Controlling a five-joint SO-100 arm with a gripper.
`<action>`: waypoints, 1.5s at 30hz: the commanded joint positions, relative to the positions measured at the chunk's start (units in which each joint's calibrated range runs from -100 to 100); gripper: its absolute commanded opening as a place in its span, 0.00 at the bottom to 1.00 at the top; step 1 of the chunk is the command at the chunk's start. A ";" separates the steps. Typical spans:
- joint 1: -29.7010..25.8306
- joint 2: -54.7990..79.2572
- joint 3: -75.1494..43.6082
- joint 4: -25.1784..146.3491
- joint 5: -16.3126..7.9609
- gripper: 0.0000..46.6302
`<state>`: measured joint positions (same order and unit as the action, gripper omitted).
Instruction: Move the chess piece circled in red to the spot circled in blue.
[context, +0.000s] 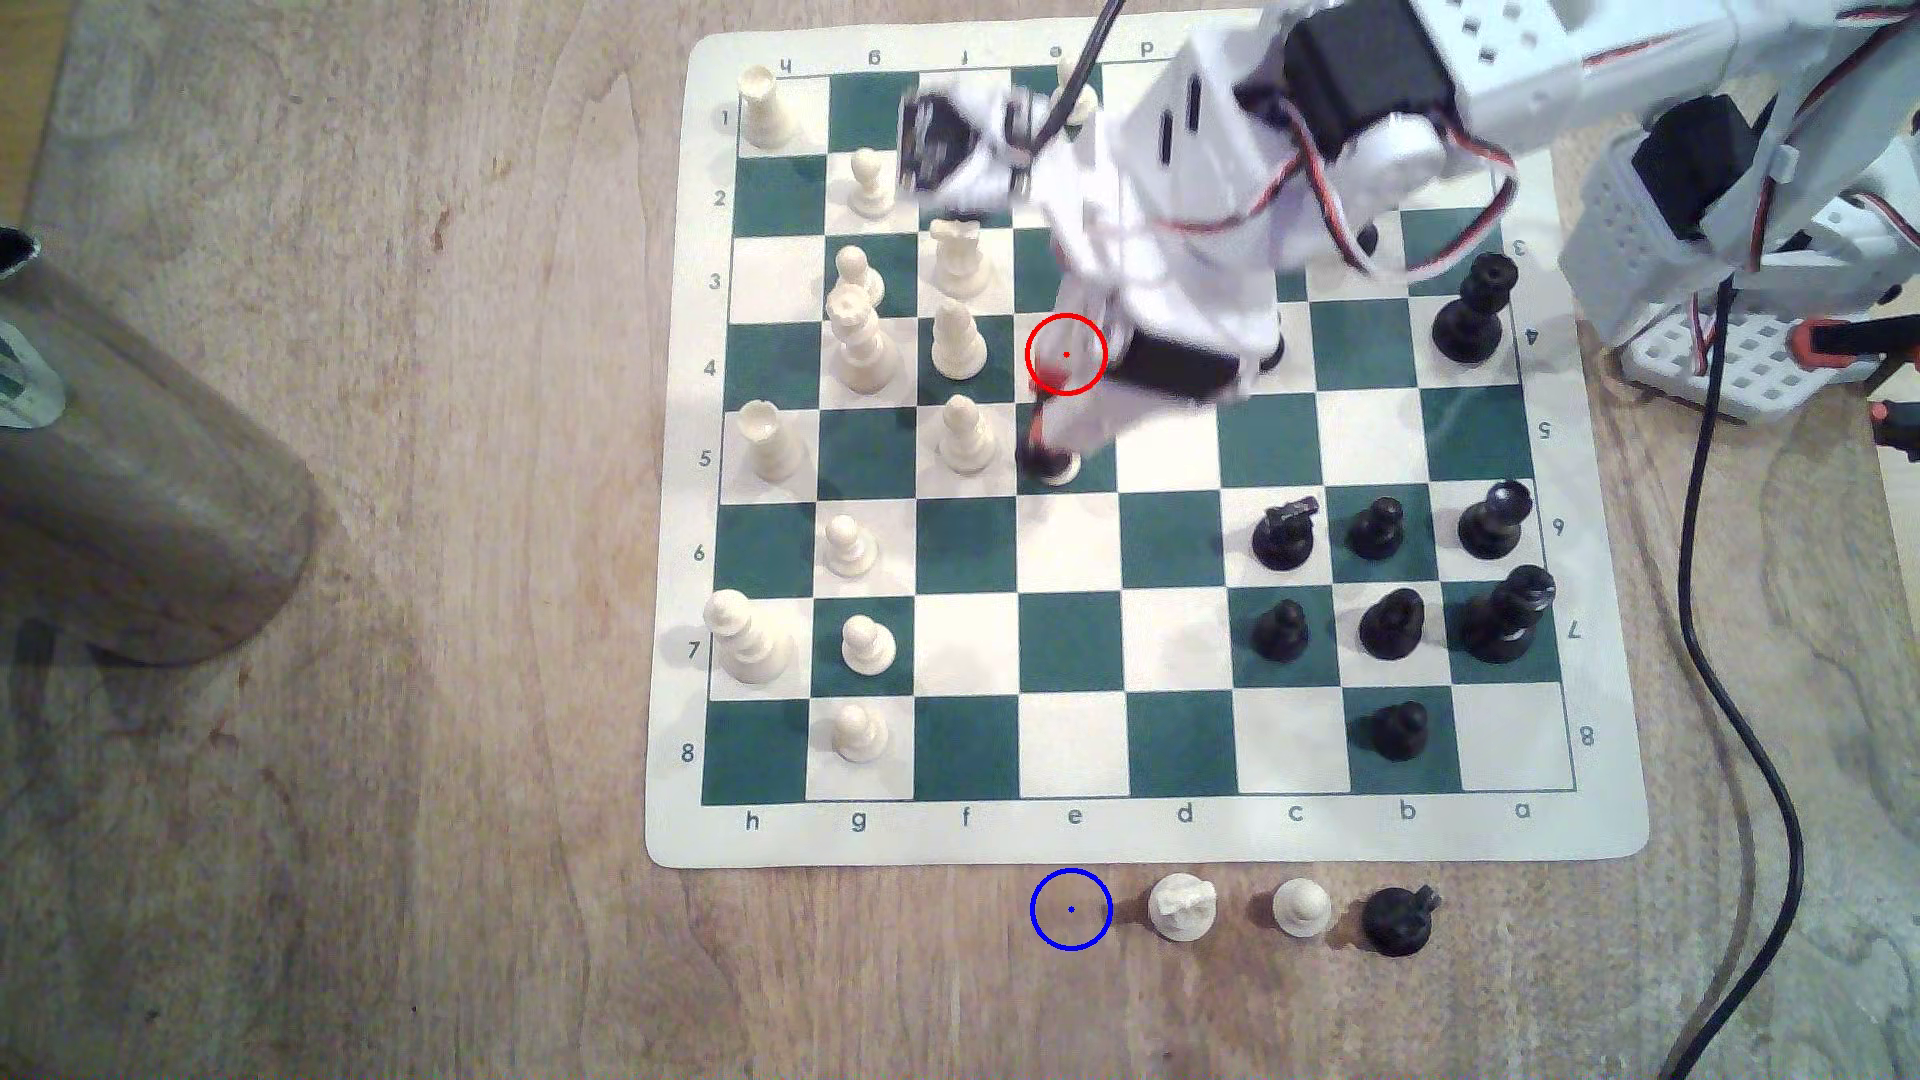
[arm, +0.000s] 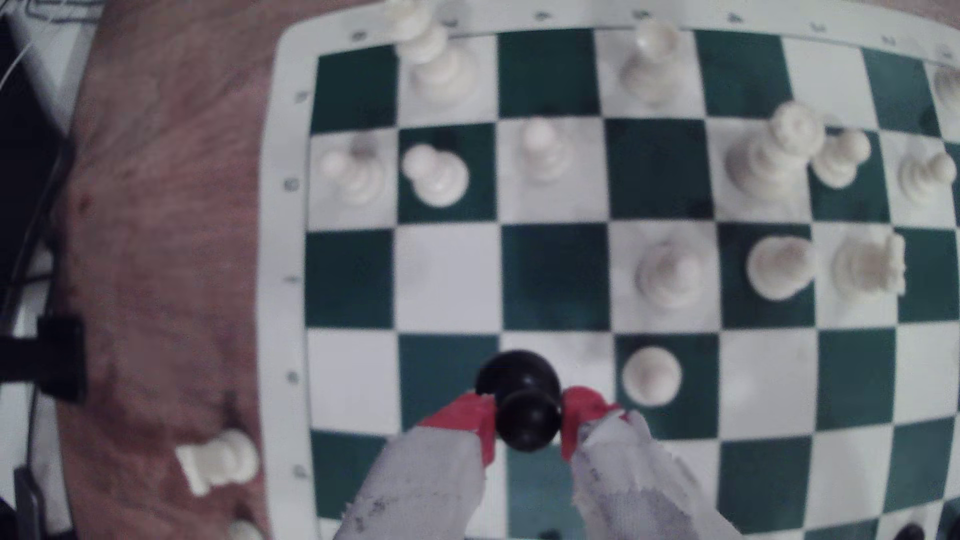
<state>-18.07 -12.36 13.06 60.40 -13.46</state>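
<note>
Here, over the green-and-cream board on brown wood, the jaws clamp the black pawn.

1. Board: one.
2. Cream pieces: thirteen plain on the board, a fourteenth half hidden by the arm, and two on the wood beside it.
3. Black pieces: eight standing clear on the board, one pawn in the gripper, and one on the wood.
4. Drawn rings: one red ring, one blue ring.

A hobby robotics bench is showing here: a roll-up chessboard is lying on a worn wooden tabletop, with loose black cables trailing beside the board.
</note>
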 joint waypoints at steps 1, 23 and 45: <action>-6.14 5.48 -14.87 1.76 -0.39 0.01; -16.07 27.72 -36.27 3.57 -0.39 0.01; -18.81 44.96 -54.67 4.55 -0.83 0.01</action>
<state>-36.50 33.39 -33.30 64.70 -14.09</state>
